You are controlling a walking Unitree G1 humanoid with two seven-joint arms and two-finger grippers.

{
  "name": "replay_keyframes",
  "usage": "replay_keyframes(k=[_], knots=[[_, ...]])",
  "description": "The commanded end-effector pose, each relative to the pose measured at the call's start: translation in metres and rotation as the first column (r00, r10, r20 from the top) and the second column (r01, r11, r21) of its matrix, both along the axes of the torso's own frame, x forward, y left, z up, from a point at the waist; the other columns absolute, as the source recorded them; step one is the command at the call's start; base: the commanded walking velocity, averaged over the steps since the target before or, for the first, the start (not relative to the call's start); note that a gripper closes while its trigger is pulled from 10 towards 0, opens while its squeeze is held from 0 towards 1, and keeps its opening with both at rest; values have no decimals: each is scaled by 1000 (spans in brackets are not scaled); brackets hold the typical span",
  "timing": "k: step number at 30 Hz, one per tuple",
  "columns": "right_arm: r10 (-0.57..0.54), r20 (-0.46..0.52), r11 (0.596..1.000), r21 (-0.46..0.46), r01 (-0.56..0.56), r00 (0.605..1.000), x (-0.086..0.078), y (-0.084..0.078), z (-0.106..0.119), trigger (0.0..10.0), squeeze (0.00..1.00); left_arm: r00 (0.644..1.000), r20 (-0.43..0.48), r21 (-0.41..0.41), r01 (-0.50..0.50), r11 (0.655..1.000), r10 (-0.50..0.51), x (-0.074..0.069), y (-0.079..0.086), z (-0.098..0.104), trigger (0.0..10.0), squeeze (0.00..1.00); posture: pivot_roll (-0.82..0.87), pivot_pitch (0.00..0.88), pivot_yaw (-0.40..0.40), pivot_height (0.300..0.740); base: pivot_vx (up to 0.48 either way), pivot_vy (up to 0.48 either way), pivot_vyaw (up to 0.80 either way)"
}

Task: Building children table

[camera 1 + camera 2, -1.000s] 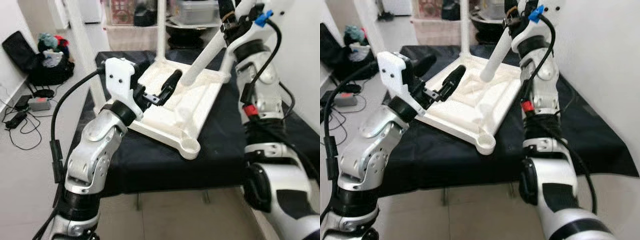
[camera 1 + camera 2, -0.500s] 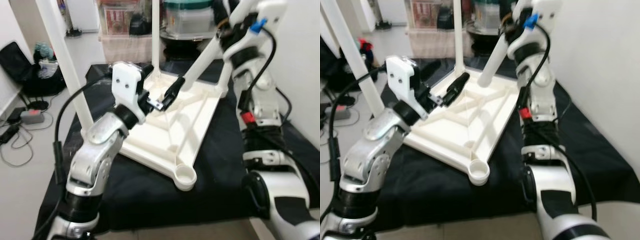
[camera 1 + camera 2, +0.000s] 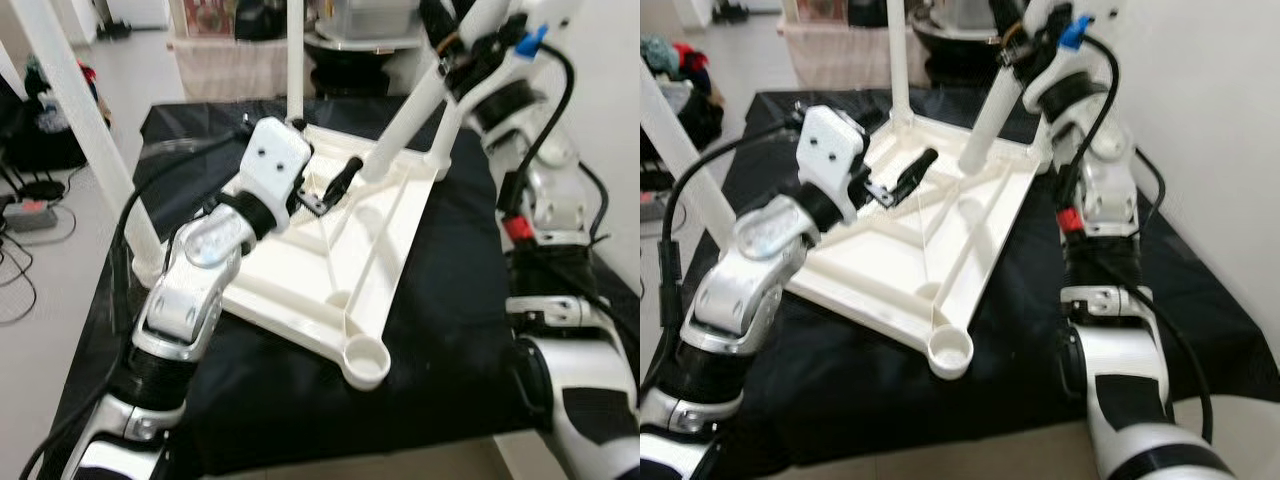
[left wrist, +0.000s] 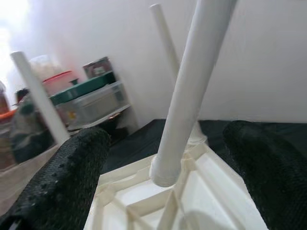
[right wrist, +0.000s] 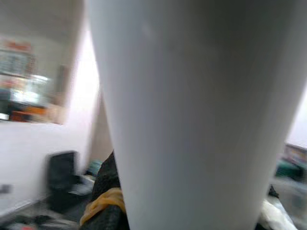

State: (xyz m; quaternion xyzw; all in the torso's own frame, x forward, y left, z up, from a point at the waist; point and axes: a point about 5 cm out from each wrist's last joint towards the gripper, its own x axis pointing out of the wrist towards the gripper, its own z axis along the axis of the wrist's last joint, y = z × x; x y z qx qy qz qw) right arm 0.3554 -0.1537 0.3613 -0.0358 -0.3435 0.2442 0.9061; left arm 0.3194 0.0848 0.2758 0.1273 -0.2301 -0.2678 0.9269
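Three legs up, one socket to go

My right gripper (image 3: 1012,38) clamps the loose leg (image 3: 405,118) over the tabletop; my left gripper (image 3: 335,185) hovers apart; the near-corner socket (image 3: 366,357) awaits its leg.

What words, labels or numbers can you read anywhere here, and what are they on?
No text reads clearly in any view.
The printed box on the shelf behind the black-covered table has a colourful front, too blurred to read.
The storage bins in the left wrist view show no legible label.
The white tabletop, its legs and both arms carry no readable markings.
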Motion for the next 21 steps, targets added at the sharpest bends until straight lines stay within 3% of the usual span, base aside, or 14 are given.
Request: replay_keyframes(k=[1, 11, 16, 21], knots=[[33, 32, 999, -21, -32, 999, -8, 0, 6, 10000, 0, 1000, 21, -9, 0, 1000, 1, 3, -2, 5, 10000, 0, -80, 0, -40, 740, 0, 0, 0], [166, 29, 979, -123, -162, 986, -25, 15, 3, 10000, 0, 995, 100, 59, -27, 998, 21, 20, -8, 24, 10000, 0, -82, 0, -27, 740, 0, 0, 0], [226, 24, 961, -167, -219, 974, -34, 23, 2, 10000, 0, 989, 135, 197, -90, 976, 64, 32, -6, 27, 10000, 0, -82, 0, -19, 740, 0, 0, 0], [250, 17, 955, -169, -244, 968, -38, 27, 2, 10000, 0, 987, 130, 242, -127, 962, 97, 41, -4, 26, 10000, 0, -83, 0, -17, 740, 0, 0, 0]])
